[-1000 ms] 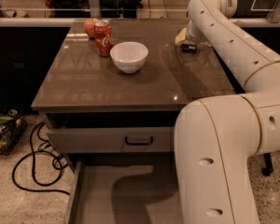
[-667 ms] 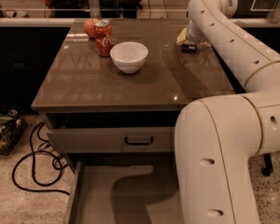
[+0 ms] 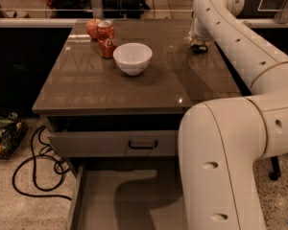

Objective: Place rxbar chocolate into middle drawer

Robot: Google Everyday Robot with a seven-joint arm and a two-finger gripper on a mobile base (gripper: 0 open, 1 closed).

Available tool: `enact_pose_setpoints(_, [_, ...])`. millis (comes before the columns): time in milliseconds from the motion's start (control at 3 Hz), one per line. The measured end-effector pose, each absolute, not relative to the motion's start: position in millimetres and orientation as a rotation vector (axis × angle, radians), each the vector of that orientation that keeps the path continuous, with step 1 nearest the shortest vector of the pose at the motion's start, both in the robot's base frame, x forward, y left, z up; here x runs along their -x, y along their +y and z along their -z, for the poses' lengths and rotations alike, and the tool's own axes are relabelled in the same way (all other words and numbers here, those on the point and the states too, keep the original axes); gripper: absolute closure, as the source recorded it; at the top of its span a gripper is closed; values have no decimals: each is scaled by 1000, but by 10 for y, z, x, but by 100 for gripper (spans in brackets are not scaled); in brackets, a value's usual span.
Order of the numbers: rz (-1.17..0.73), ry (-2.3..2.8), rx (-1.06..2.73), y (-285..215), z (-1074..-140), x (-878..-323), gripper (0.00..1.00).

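Dark rxbar chocolate (image 3: 200, 48) just beneath tool (image 3: 196, 40)

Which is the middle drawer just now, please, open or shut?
Open: the drawer is pulled out below the handled front, its bare grey floor showing. The gripper is at the table's far right.

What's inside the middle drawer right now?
Only bare grey floor shows in the drawer; the arm covers its right side. The claw hangs at the far right of the table.
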State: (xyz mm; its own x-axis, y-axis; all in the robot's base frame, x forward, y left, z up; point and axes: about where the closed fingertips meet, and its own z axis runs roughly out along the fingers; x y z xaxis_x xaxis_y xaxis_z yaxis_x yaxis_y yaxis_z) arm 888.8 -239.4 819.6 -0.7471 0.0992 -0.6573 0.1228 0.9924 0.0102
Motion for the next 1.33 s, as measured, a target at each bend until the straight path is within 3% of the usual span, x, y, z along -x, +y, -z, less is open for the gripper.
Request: enact_pose_setpoints(1333, [-32,2377,15,-2428,-8793,-8487,100])
